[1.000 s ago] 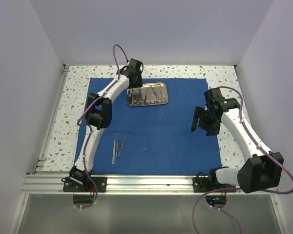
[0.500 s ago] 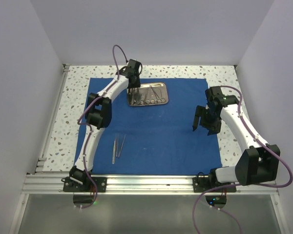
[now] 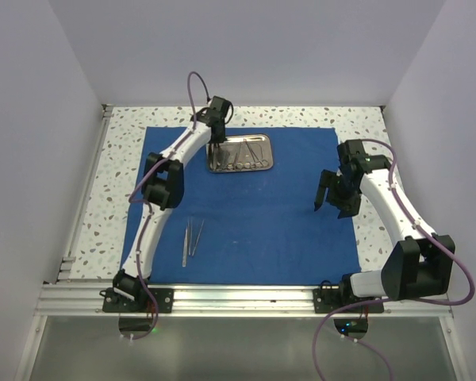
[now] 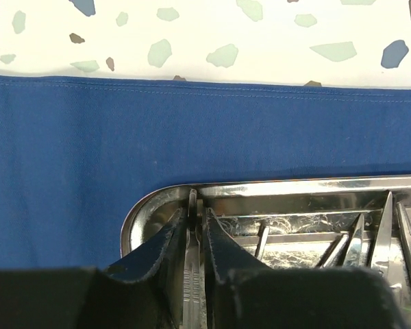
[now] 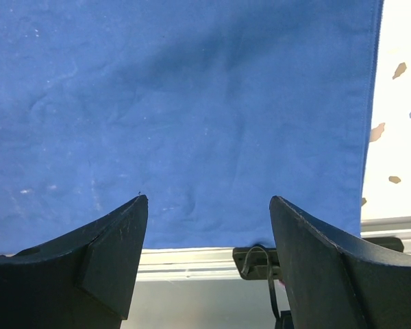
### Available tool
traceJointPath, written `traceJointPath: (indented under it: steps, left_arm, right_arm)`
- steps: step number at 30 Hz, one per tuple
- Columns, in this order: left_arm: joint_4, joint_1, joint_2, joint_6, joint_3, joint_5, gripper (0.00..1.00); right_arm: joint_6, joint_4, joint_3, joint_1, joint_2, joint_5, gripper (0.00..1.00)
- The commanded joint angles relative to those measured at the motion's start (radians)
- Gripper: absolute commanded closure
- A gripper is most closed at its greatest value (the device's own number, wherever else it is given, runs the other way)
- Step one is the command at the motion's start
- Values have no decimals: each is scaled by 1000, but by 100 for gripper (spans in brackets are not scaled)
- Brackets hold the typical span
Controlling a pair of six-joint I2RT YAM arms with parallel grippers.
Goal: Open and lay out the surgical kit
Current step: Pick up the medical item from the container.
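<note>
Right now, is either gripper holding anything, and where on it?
Left gripper pinches a slim steel handle near its far end, lying in the tray. Right gripper holds nothing.

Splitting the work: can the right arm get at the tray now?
Probably yes, at the tray's right end: the right tool hangs open over bare cloth, nothing between. The left tool sits in its left corner, fingers flanking a slim instrument.

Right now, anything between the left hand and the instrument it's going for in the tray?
Nothing visible. The left hand straddles a slim steel instrument at the left end of the tray; other instruments lie apart to its right. Whether it grips yet, I cannot tell.
</note>
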Motion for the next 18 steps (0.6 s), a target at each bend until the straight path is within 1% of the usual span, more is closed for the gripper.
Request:
traceJointPath:
  steps: [1,3,5,6,11,18]
  left_arm:
    - [-168,-9,131,59,-33,-21,82]
    - [-185,-17,142,76,-30,-14,83]
    - [-199,-19,148,82,-38,3,97]
    - [-202,-19,149,82,-44,19,100]
    - [-141,-14,91,73,-111,91,100]
    - [-46,4,-80,18,-133,203,100]
  right_arm:
    - [-4,23,-12,-5,-7,-39,24]
    - [0,27,-17,-6,-12,-50,24]
    - [3,29,-24,-6,-18,-61,24]
    - [3,32,-26,-8,-24,-64,24]
    - [6,31,-44,-6,-46,-82,24]
    - [9,23,-26,-8,-70,-104,24]
